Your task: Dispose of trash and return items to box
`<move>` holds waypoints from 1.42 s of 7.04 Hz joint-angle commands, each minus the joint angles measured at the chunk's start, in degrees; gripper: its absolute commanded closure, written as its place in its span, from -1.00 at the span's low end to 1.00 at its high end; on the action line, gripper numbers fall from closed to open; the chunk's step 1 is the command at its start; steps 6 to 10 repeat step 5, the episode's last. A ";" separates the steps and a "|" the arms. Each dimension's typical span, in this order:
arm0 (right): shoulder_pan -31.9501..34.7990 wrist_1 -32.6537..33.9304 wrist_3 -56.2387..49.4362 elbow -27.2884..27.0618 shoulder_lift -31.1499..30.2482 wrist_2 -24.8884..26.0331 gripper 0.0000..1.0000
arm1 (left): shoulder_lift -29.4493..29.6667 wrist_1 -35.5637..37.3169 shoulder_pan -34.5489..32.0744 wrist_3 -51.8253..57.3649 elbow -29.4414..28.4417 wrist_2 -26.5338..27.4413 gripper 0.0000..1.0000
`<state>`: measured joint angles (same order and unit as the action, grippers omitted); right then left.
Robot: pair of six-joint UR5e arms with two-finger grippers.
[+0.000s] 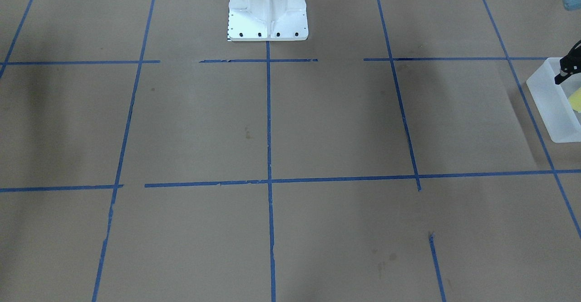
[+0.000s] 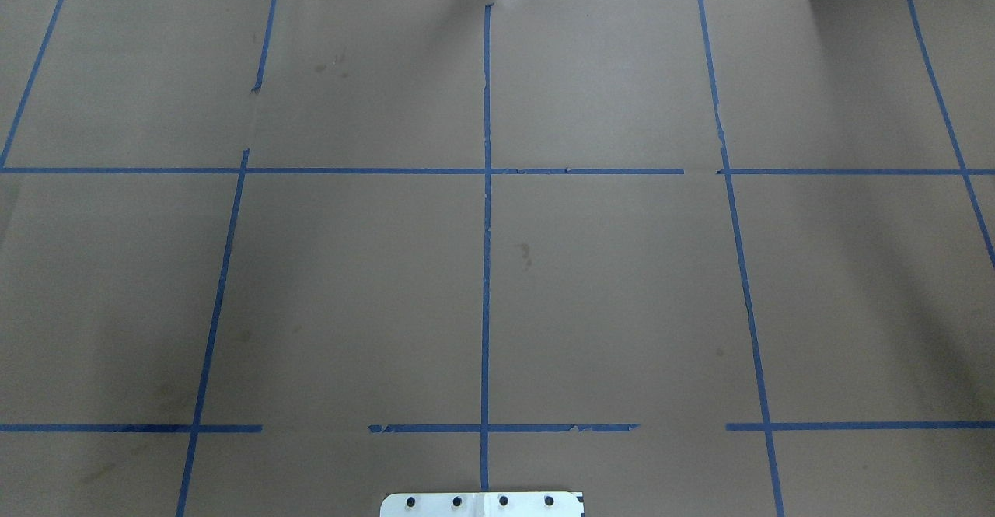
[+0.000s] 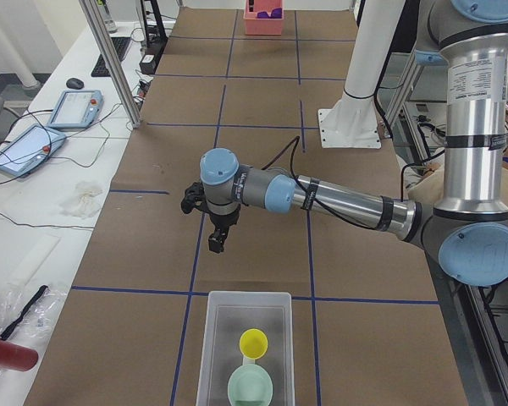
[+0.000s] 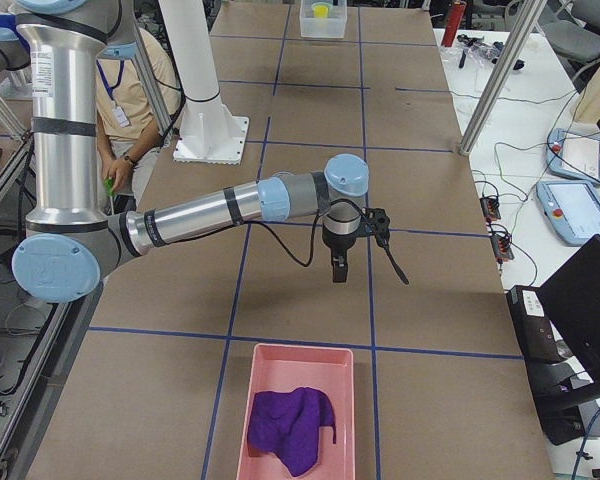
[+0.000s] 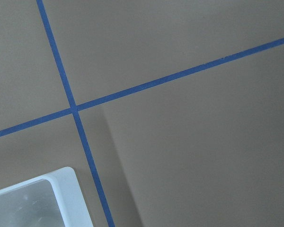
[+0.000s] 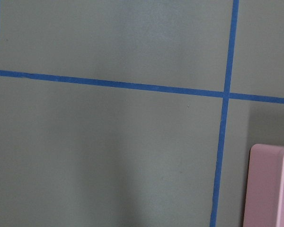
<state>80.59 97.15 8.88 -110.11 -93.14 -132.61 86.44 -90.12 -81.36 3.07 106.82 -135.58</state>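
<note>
The translucent white box [image 3: 212,355] stands at the table's end on my left. The yellow cup [image 3: 254,342] and the mint-green bowl [image 3: 251,386] sit inside it. The box [image 1: 551,106] and part of the cup [image 1: 576,100] also show at the front-facing view's right edge, and a box corner [image 5: 38,198] shows in the left wrist view. My left gripper [image 3: 215,245] hangs above the table just short of the box, with nothing seen in it. My right gripper [image 4: 338,272] hangs above the table near the pink bin. I cannot tell whether either is open or shut.
A pink bin [image 4: 295,365] holding a purple cloth [image 4: 292,425] stands at the table's end on my right; its corner [image 6: 270,184] shows in the right wrist view. The white pedestal base [image 1: 268,11] stands at mid-table. A person [image 4: 130,100] sits behind it.
</note>
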 commanded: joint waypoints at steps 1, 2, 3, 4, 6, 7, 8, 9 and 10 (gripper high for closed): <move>0.10 -0.03 -0.09 -0.19 -2.39 -0.10 -1.00 | -0.04 0.30 -0.12 -0.44 -0.38 -0.04 -1.00; 0.79 -0.03 -0.44 1.03 -2.57 0.16 -1.00 | -0.30 0.91 -1.77 -0.09 -0.65 -0.03 -1.00; 2.19 -0.03 -0.44 1.30 -2.66 0.16 -1.00 | 0.04 0.83 -3.09 0.09 -2.22 0.05 -1.00; 3.86 0.05 -0.53 1.91 -2.75 -0.19 -1.00 | 0.31 0.56 -3.72 0.18 -2.93 -0.03 -1.00; 4.75 0.05 -0.44 1.92 -3.01 -0.28 -1.00 | 0.40 0.30 -4.16 0.35 -2.94 -0.12 -1.00; 4.75 0.05 -0.44 1.92 -3.01 -0.28 -1.00 | 0.40 0.30 -4.16 0.35 -2.94 -0.12 -1.00; 4.75 0.05 -0.44 1.92 -3.01 -0.28 -1.00 | 0.40 0.30 -4.16 0.35 -2.94 -0.12 -1.00; 4.75 0.05 -0.44 1.92 -3.01 -0.28 -1.00 | 0.40 0.30 -4.16 0.35 -2.94 -0.12 -1.00; 4.75 0.05 -0.44 1.92 -3.01 -0.28 -1.00 | 0.40 0.30 -4.16 0.35 -2.94 -0.12 -1.00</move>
